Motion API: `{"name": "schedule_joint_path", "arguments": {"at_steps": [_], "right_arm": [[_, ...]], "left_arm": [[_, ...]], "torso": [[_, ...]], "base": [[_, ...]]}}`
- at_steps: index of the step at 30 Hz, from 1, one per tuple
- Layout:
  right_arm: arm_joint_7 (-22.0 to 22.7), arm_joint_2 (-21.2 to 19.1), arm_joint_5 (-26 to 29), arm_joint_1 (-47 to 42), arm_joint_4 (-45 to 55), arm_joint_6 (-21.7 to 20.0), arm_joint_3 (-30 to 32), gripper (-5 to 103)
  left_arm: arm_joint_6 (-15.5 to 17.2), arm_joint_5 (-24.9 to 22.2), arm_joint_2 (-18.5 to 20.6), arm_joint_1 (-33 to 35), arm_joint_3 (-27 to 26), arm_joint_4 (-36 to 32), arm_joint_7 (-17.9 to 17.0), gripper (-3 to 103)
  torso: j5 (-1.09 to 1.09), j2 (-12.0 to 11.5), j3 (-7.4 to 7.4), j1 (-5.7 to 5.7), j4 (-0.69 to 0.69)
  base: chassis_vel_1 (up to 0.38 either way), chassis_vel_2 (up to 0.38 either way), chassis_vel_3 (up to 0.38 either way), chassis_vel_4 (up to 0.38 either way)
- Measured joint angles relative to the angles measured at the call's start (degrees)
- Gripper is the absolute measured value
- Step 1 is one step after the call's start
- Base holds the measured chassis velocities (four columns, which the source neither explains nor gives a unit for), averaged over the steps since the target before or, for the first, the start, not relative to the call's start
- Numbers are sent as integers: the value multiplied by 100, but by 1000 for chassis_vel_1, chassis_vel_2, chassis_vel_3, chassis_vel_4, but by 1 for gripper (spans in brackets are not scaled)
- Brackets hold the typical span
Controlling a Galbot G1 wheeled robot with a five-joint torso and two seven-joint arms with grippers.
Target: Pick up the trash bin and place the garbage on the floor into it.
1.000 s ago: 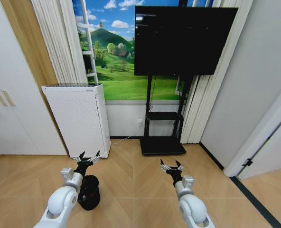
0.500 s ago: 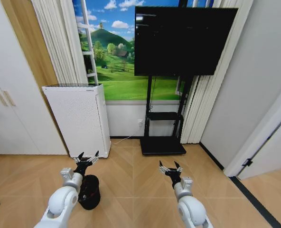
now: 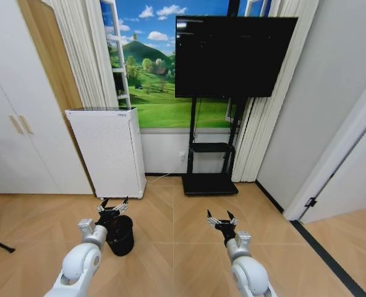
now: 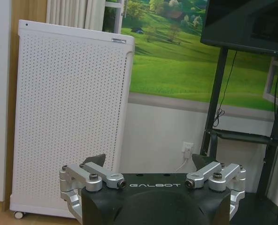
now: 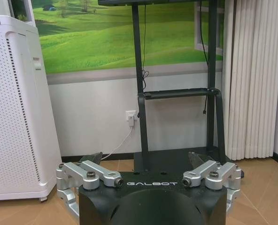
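Black television (image 3: 232, 52) on its stand to the right of the white air purifier (image 3: 109, 151), small black trash bin (image 3: 121, 235) on the floor before the purifier, left gripper (image 3: 112, 206) above the bin, jaws apart, right gripper (image 3: 220, 221) off to the bin's right, jaws apart.

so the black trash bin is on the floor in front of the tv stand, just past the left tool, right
Not the TV stand. In the head view the trash bin sits on the floor in front of the white perforated appliance, just past the left tool.
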Motion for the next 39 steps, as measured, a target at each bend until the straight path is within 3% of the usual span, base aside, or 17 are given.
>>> {"name": "schedule_joint_path", "arguments": {"at_steps": [39], "right_arm": [[-18,1,-41,9,-147,70,-41,100]], "left_arm": [[2,16,-33,23,23,-44,-10,100]], "torso": [[1,-17,-11,-7,-1]], "base": [[211,-216,-216,217]]}}
